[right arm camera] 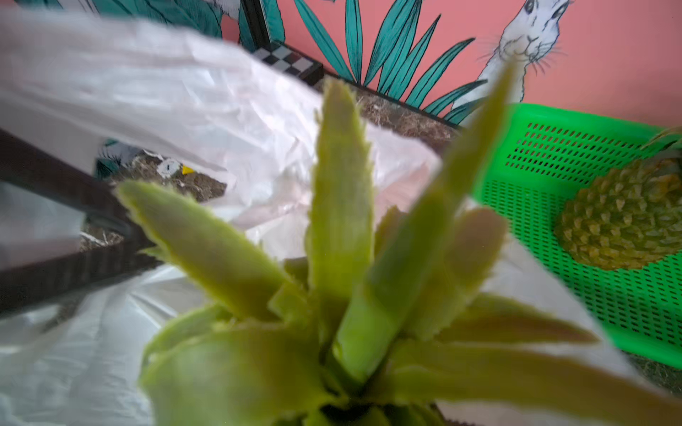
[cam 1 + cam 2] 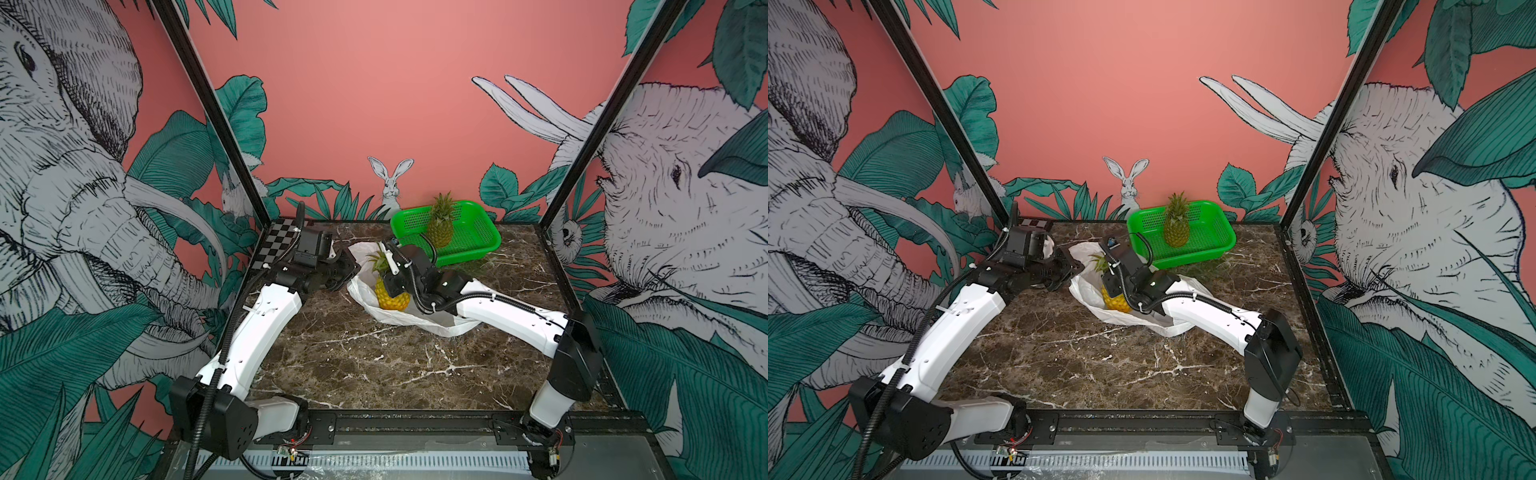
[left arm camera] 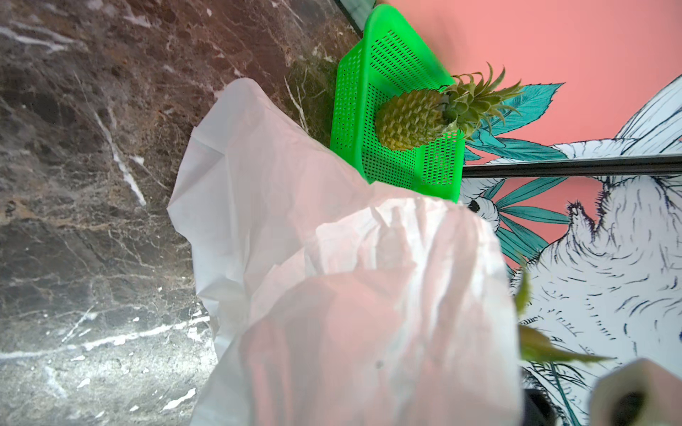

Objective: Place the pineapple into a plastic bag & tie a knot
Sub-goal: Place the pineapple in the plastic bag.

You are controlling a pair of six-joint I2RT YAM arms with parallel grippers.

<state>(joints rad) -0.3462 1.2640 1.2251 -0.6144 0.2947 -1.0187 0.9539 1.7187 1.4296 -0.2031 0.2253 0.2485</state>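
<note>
A yellow pineapple (image 2: 390,300) (image 2: 1115,302) stands upright in the open mouth of the white plastic bag (image 2: 415,323) (image 2: 1086,255), which lies crumpled at mid-table. My right gripper (image 2: 388,283) (image 2: 1109,286) is shut on the pineapple's top, just under the crown; its green leaves (image 1: 339,206) fill the right wrist view. My left gripper (image 2: 352,271) (image 2: 1072,267) is shut on the bag's left edge and holds that flap up. Bag film (image 3: 332,258) covers the left jaws in the left wrist view. No knot is in view.
A green perforated basket (image 2: 490,239) (image 2: 1225,241) (image 3: 354,110) (image 1: 553,206) sits at the back right, tilted, with a second, greener pineapple (image 2: 440,229) (image 2: 1176,232) in it. A checkerboard (image 2: 282,241) lies at the back left corner. Black frame posts stand at both back corners.
</note>
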